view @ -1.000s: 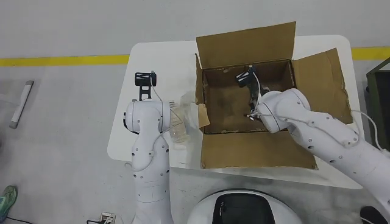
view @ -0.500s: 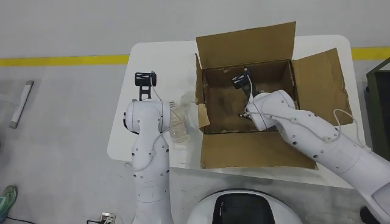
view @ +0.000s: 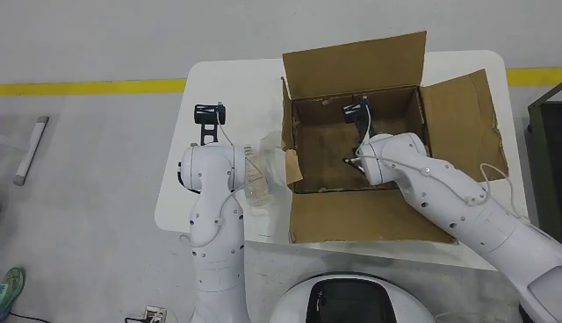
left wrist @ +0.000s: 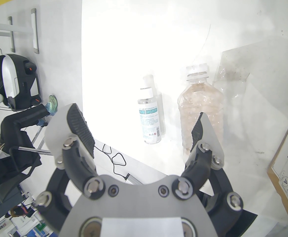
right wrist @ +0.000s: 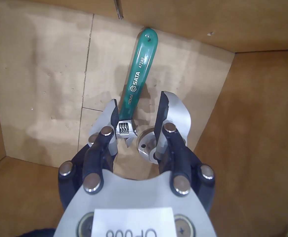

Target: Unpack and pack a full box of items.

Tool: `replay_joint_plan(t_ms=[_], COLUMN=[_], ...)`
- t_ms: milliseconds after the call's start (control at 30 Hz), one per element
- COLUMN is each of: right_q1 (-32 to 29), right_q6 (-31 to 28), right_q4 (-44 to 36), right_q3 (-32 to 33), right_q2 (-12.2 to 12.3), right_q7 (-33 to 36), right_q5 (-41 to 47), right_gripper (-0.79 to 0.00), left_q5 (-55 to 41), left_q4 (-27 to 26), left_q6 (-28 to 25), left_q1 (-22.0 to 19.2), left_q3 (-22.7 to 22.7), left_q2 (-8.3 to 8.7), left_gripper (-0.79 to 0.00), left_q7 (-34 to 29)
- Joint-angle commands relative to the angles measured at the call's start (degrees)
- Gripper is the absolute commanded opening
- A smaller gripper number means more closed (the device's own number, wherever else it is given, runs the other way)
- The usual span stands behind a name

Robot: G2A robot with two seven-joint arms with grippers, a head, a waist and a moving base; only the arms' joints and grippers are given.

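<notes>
The box (view: 356, 64) sits open on the white table (view: 228, 86), with its flaps spread out flat. Inside, on the brown floor of the box, lies a wrench (right wrist: 139, 75) with a green handle. The tip of the handle touches one wall of the box. Just beside the shiny head of the wrench lies a small round metal part (right wrist: 146, 146) with little holes in it.

The right gripper (right wrist: 139, 102) is down inside the box, right over these two things. Its claw is spread apart and grips nothing. One finger is beside the head of the wrench, the other is next to the round part, and both things lie between the two fingers.

The left gripper (left wrist: 137, 113) hangs over the table, on the other side of the box wall. Its claw is spread wide too, with nothing in it. Below it two bottles lie flat on the table, side by side but not touching: a small spray bottle (left wrist: 149, 114) with a white label, and a bigger clear bottle (left wrist: 200, 107) with a white cap. A crinkly clear plastic sheet (left wrist: 233, 80) lies by the neck of the big bottle, between the bottle and the box.

On the grey floor behind the table runs a yellow line (view: 88, 87).
</notes>
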Motion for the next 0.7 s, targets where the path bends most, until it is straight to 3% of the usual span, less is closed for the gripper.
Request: replay_joint_plan(t_ms=[0, 667], right_q1=[-0.5, -2.2], right_q6=[0.4, -2.0], right_q4=[0.0, 2.6], right_q3=[0.6, 3.2], right_q2=[-0.1, -2.2], right_q7=[-0.4, -1.0], right_q5=[0.0, 0.1], right_gripper=[-0.425, -0.437], left_q5=[0.0, 0.0], left_q4=[0.0, 0.0], left_q6=[0.0, 0.0], left_q1=[0.0, 0.0], left_q3=[0.0, 0.0], left_q2=[0.0, 0.0], left_gripper=[0.0, 0.0], left_q7=[0.0, 0.0])
